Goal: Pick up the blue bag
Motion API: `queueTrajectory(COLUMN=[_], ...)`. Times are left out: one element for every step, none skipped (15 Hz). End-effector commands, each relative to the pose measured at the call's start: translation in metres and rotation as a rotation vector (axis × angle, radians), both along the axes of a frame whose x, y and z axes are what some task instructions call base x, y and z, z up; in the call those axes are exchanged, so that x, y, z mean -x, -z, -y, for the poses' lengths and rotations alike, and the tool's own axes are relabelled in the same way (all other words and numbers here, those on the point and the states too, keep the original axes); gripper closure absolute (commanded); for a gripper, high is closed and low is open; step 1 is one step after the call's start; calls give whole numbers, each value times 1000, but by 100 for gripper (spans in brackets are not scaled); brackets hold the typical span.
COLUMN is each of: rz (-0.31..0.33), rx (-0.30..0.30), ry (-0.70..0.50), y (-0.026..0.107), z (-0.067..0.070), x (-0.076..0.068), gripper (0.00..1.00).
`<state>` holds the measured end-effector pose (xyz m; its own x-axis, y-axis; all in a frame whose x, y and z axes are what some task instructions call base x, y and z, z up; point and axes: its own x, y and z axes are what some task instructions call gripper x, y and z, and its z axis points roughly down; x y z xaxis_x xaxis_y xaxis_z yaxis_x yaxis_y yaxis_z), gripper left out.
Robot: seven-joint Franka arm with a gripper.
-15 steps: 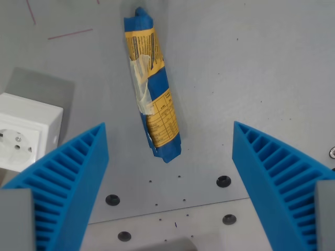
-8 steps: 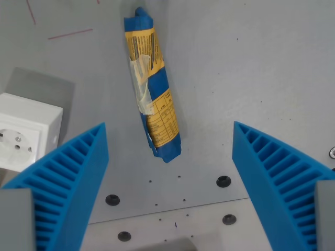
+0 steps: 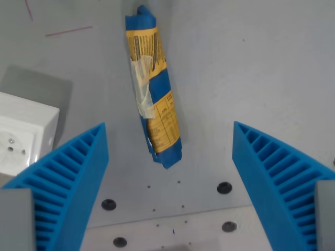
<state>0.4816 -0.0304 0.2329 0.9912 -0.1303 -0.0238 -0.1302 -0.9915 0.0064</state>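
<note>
**Operator:** While I'm looking through the wrist view, the only one I have, the gripper (image 3: 170, 172) is hanging with its two ribbed blue fingers (image 3: 68, 178) spread wide and holding nothing. The blue bag (image 3: 152, 86) is lying flat on the grey table (image 3: 261, 68), running from about twelve o'clock down toward the centre of the picture, its lower end reaching just between the fingers.

**Colleague:** Anything crowding it?

**Operator:** A white socket block (image 3: 21, 136) is sitting at nine o'clock, apart from the bag and just beyond the finger on the wrist view's left. A few bolt holes (image 3: 224, 186) are showing at six o'clock. Otherwise I'm seeing bare table on both sides of the bag.

**Colleague:** How are you expecting it to handle?

**Operator:** I'm judging it as light and soft, a crinkly printed wrapper with a taped patch, likely slick on the surface. It should give under pressure, so I'm thinking the fingers will bite in rather than skate off, provided they close across the narrow width.

**Colleague:** Where are you taking hold?

**Operator:** I'm aiming for the middle of its length, near the yellow label, not the flattened sealed end. That calls for moving toward twelve o'clock before descending.
</note>
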Motion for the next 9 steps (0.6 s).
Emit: queueTrajectory(rz=[98,109,114,119,125,131,131,131,131], rx=[-11,-12,-14,-15,-16,-16,-17,-18,-18], ry=[-116,-127,-139,-153,-163,-176,-188,-195,-204], y=[20,24,29,33,37,40,44,48,52], z=[-4,-5,-6,-7,-8,-9,-10,-10,-11], x=[4,5,6,8,9,10,11,11,11], gripper=[0,0,0,0,0,0,0,0,0])
